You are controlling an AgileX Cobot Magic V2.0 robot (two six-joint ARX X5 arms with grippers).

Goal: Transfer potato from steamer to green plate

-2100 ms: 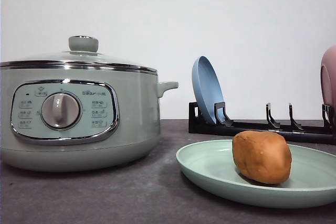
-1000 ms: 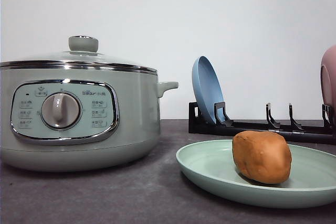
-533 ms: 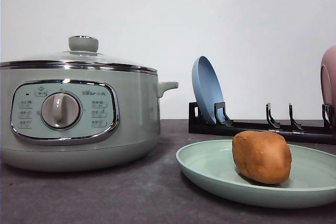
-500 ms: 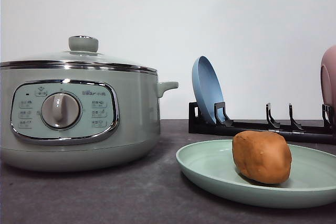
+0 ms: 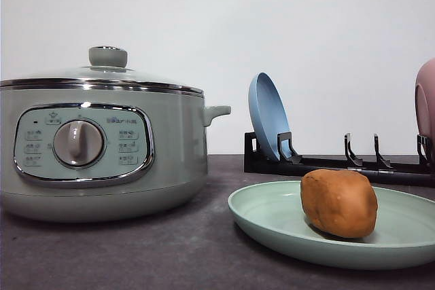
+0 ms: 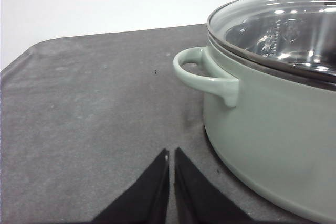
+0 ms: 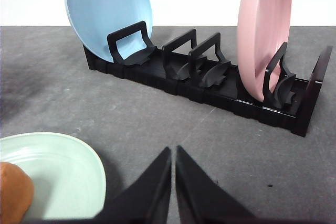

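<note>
The lumpy orange-brown potato [image 5: 338, 203] sits on the wide, shallow, pale mint-green plate [image 5: 272, 219], near the plate's middle, at the near right of the dark grey table [image 5: 170, 249]. In the right wrist view an edge of the potato [image 7: 13, 192] shows on the same green plate [image 7: 63, 174].

The large, round, sage-green steamer [image 5: 102, 144] with its chrome rim and central dial stands on the left, apart from the plate, its knobbed glass lid [image 5: 107, 66] closed on top. The left wrist view shows its pale side handle [image 6: 207, 74] and the glass lid [image 6: 278, 30].

Behind the green plate, toward the far right, a black slotted dish rack [image 5: 340, 161] holds a blue plate [image 5: 268, 117] upright at its left end and a pink plate [image 5: 426, 100] upright at its right end.

The left gripper [image 6: 171, 156] hovers low over the table beside the steamer, its black fingers pressed nearly together with nothing between them. The right gripper [image 7: 173, 153] hangs near the green plate's rim, facing the rack, its fingers likewise closed to a thin slit and empty.
</note>
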